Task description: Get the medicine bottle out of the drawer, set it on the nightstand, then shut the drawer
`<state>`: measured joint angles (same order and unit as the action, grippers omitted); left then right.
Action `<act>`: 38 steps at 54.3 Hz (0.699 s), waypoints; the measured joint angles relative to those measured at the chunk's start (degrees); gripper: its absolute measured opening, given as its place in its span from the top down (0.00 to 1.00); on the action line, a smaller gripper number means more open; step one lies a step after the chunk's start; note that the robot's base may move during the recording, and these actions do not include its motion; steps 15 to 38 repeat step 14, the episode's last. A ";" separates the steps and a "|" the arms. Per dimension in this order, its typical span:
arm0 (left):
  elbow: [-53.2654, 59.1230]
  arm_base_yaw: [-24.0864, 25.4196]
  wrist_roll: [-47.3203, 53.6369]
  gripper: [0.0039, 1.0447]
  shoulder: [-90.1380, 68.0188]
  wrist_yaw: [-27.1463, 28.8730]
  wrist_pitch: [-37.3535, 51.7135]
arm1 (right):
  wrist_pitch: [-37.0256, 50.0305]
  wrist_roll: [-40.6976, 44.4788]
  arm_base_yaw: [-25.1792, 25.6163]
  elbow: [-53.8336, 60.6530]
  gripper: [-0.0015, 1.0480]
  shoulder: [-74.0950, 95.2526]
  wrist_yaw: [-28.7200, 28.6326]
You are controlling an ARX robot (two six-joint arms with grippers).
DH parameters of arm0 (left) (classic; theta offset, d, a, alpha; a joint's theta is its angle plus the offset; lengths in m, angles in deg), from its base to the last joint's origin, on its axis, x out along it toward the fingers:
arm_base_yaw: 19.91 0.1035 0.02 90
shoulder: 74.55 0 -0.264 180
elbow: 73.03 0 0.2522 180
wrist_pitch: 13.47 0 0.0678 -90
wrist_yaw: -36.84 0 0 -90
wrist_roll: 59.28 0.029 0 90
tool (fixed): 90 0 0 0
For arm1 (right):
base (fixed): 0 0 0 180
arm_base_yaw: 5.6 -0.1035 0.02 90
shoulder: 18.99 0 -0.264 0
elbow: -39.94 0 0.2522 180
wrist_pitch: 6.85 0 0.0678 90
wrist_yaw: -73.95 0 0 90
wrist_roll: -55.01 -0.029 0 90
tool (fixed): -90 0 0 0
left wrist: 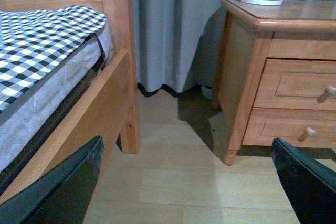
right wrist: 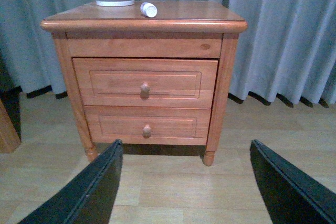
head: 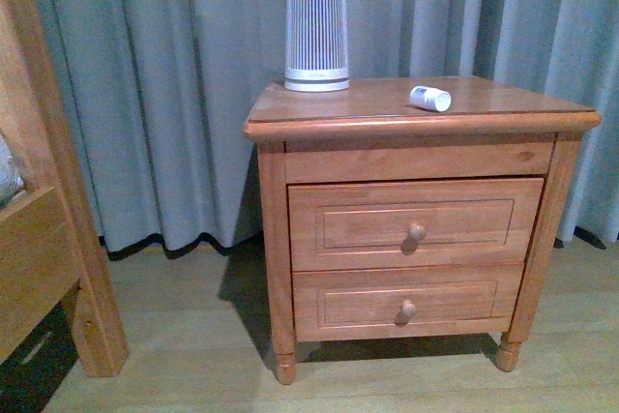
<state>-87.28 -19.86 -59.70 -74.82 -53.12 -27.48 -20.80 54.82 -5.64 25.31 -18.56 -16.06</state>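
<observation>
Medicine bottle (head: 429, 99): small, white, cylindrical; lying on its side on the flat top of the nightstand (head: 503, 121), near the middle of that top, left to right, in the front view, cap end pointing roughly to 4 o'clock. Touched by nothing but the wood beneath it.

Ribbed grey-white cylinder (head: 316, 37): upright on the same top, at about 10 o'clock from the bottle and well apart from it.

Nightstand: reddish-brown wood, overhanging top, 2 knobbed drawers, short turned feet, standing on a pale wooden floor (head: 193, 336) before grey curtains (head: 145, 94).

Drawer (head: 484, 224): the taller, upper of the 2; recessed panel front, 1 round knob (head: 416, 232). Its front stands slightly proud of the cabinet frame, so it appears not fully pushed in.

Lower drawer (head: 464, 302): shorter, similar knob, sitting flush.

Bed frame post (head: 53, 171): plain wood, at 9 o'clock of the nightstand; the left wrist view shows checked bedding (left wrist: 42, 40) on the mattress.

Left gripper (left wrist: 189, 182): fingers (left wrist: 68, 192) spread wide, holding nothing, over bare floor.

Right gripper (right wrist: 184, 182): fingers (right wrist: 89, 192) spread wide, empty, facing the nightstand front from a distance.
</observation>
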 joint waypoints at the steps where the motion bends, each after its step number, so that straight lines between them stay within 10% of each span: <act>1: 0.00 0.00 0.00 0.06 0.00 -0.02 0.00 | 0.00 0.00 0.00 0.00 0.25 0.00 0.00; 8: 0.00 0.00 0.00 0.06 0.00 -0.02 0.00 | 0.00 -0.02 0.00 0.00 0.05 0.00 0.00; 38: 0.00 0.00 0.00 0.06 0.00 0.00 0.00 | 0.00 0.00 0.00 0.00 0.07 0.00 0.00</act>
